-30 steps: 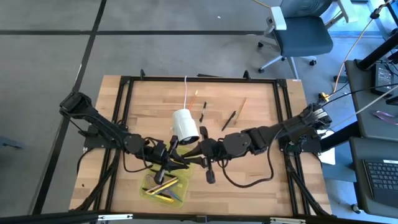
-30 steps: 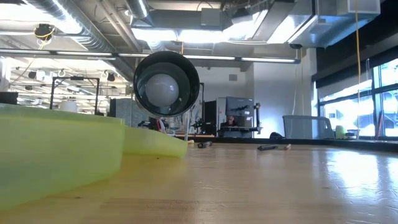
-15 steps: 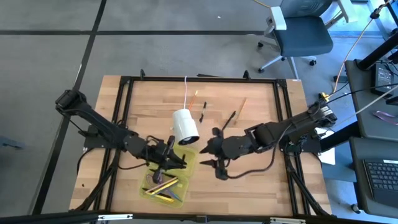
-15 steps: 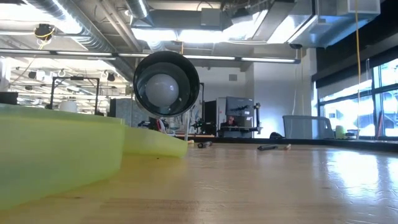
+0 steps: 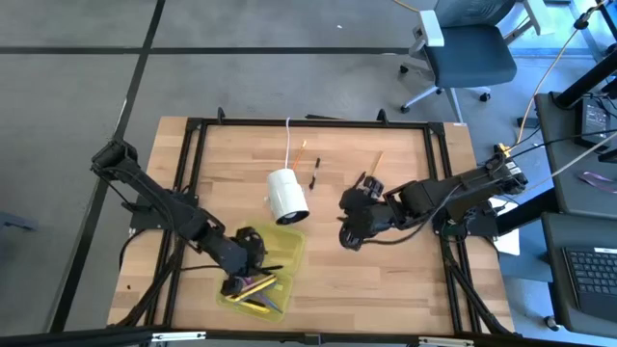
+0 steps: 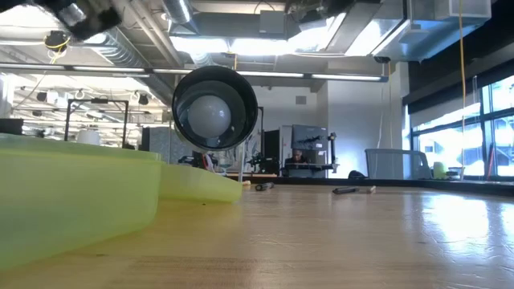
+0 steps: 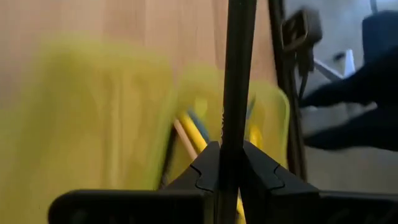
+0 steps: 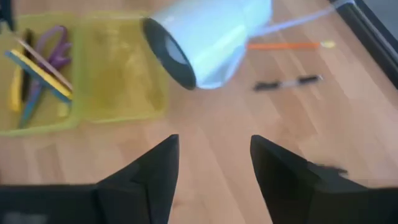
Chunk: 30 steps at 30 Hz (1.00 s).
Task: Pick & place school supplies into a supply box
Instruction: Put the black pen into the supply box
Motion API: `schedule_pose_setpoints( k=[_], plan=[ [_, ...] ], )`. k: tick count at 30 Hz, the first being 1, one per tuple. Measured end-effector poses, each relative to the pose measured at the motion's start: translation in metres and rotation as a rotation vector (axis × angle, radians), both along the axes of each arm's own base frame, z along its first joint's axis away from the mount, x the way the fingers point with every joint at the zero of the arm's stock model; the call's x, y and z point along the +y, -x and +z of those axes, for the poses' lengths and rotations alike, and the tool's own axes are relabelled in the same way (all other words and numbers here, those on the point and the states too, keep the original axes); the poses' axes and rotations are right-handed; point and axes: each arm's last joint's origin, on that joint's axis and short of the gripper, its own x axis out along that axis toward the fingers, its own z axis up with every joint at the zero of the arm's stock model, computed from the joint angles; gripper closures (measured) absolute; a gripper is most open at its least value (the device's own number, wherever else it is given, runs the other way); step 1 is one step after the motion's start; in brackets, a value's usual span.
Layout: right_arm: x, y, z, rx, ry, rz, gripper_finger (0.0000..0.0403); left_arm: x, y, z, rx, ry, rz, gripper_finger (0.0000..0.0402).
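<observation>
Supply box (image 5: 258, 280) sitting open near the front edge of the worktop (image 5: 405, 280), left of centre: flat, translucent yellow-green plastic, lid folded out toward the white cylinder (image 5: 286, 196). Inside already: purple-handled scissors (image 8: 51, 51), plus a few yellow and blue-grey pens lying crosswise. Left tool (image 5: 241, 275) right over the box, clenched on a thin black pen (image 7: 232, 93) that stands straight up between the two dark fingers in the left wrist view. Right tool (image 5: 351, 224) out over bare wood to the right of the cylinder, fingers parted, nothing between them.

Still loose toward the back of the worktop: an orange pencil (image 5: 301, 150), a small black piece (image 5: 314, 173), a wood-coloured pencil (image 5: 376, 161) and a black pen (image 5: 358, 183), all well apart from the box.

Worktop itself is pale butcher-block wood, strips glued side by side, inside a black metal frame. Grey floor with dark lines around it, a grey office chair (image 5: 463, 53) behind, desks with a keyboard off to the right. Low view shows exposed ducts and strip lights in an open workshop. No readable writing anywhere.
</observation>
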Motion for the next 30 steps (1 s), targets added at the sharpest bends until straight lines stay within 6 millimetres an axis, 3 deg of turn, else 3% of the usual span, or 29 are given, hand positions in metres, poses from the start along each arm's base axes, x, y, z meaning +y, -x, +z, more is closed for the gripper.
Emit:
schedule_pose_setpoints(
  k=[15,24,30],
  plan=[
    [-0.026,-0.005,-0.001,0.016,-0.002,-0.097,0.0201,-0.019,-0.023,-0.072,0.468,0.164,0.111,0.0376],
    [-0.037,-0.005,-0.003,0.047,0.006,-0.137,0.0201,-0.021,-0.027,-0.093,0.558,0.160,0.138,0.0368],
    [-0.038,-0.002,-0.004,0.080,0.016,-0.138,0.0201,-0.021,-0.027,-0.094,0.563,0.158,0.148,0.0347]
  ],
)
